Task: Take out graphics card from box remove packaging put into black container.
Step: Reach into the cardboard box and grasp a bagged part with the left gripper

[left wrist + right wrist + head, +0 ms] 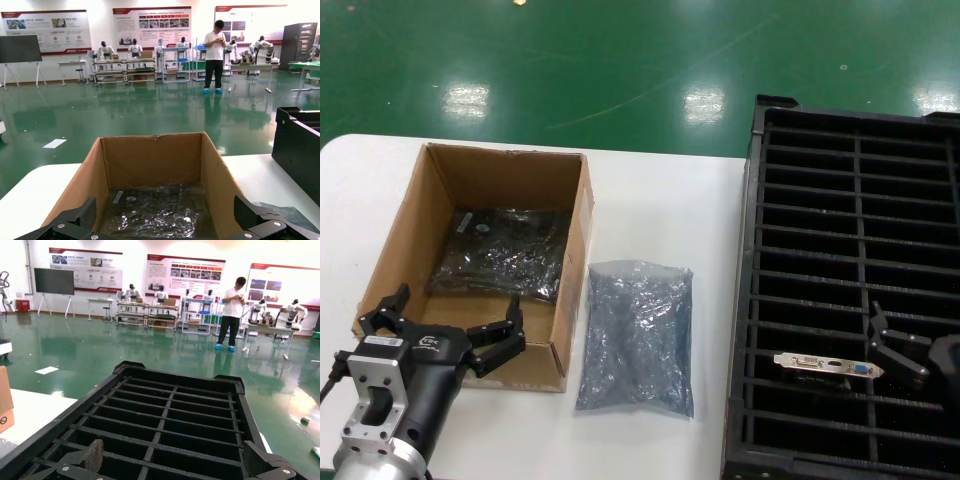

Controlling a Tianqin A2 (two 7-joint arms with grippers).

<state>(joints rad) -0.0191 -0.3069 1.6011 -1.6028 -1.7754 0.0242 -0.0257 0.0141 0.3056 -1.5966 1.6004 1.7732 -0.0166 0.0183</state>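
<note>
Standing on the left half of the white desk [670, 180], the box [410, 225] is open at the top, and a shiny bag [505, 255] with a dark board inside lies flat on its bottom, towards the far wall. The left claw [445, 315] hangs at the near wall of the box, close to the near left corner of the desk. Its fingers are spread wide and they grasp nothing; in the left wrist view the two dark fingertips [75, 220] show at both sides of the box opening, above the bagged board.

An empty-looking packaging bag [638, 335], grey-blue and crinkly, lies flat on the desk just beside the right wall of the box, between the box and the black container [760, 300]. It touches neither claw.

The black container fills the right side of the desk, and its thin slats make many narrow slots. A graphics card [820, 364] sits in one of the near slots, with its silver bracket and blue port facing up. The right claw [892, 345] is above the container, just to the right of the card, and its fingers are released and apart from the card. In the right wrist view the two fingertips [80, 460] stand wide over the slats.
</note>
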